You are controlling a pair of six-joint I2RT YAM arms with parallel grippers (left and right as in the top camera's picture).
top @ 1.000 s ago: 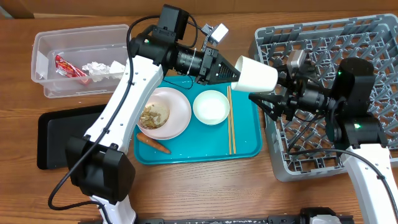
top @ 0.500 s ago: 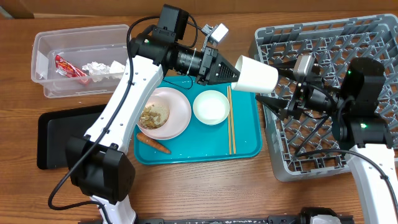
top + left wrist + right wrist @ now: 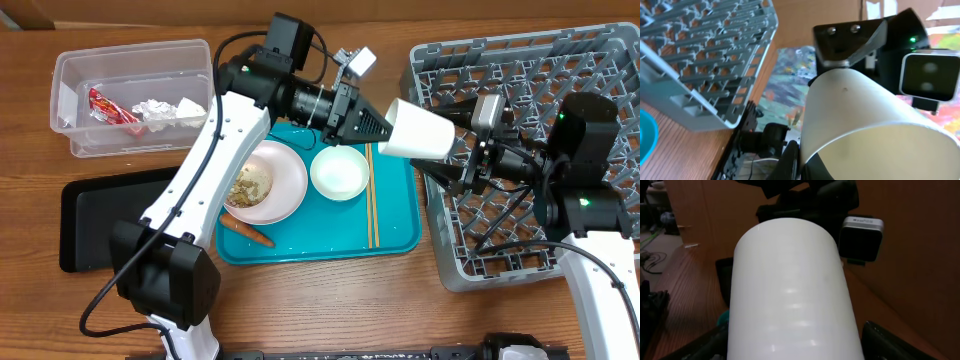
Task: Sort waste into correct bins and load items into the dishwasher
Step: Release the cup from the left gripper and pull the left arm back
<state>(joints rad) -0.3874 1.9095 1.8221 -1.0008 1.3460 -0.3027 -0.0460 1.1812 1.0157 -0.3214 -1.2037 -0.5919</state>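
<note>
My left gripper (image 3: 375,128) is shut on the rim of a white cup (image 3: 415,130) and holds it on its side in the air, between the teal tray and the grey dish rack (image 3: 540,80). My right gripper (image 3: 440,142) is open, with a finger on each side of the cup's base end. The cup fills the right wrist view (image 3: 790,295), between the gripper's fingers (image 3: 800,347). In the left wrist view the left gripper (image 3: 800,160) pinches the cup's wall (image 3: 855,115), with the rack (image 3: 705,60) beyond.
The teal tray (image 3: 330,235) holds a pale pink dish (image 3: 285,165) with beige scraps (image 3: 248,185), a small white bowl (image 3: 338,172), chopsticks (image 3: 372,205) and a carrot (image 3: 247,232). A clear tub (image 3: 130,55) holds a red wrapper (image 3: 110,108) and tissue (image 3: 155,110). A black tray (image 3: 100,215) lies at the front left.
My left arm has carried the cup slightly right and down toward the rack. My right gripper stayed almost in place and now straddles the cup's end.
</note>
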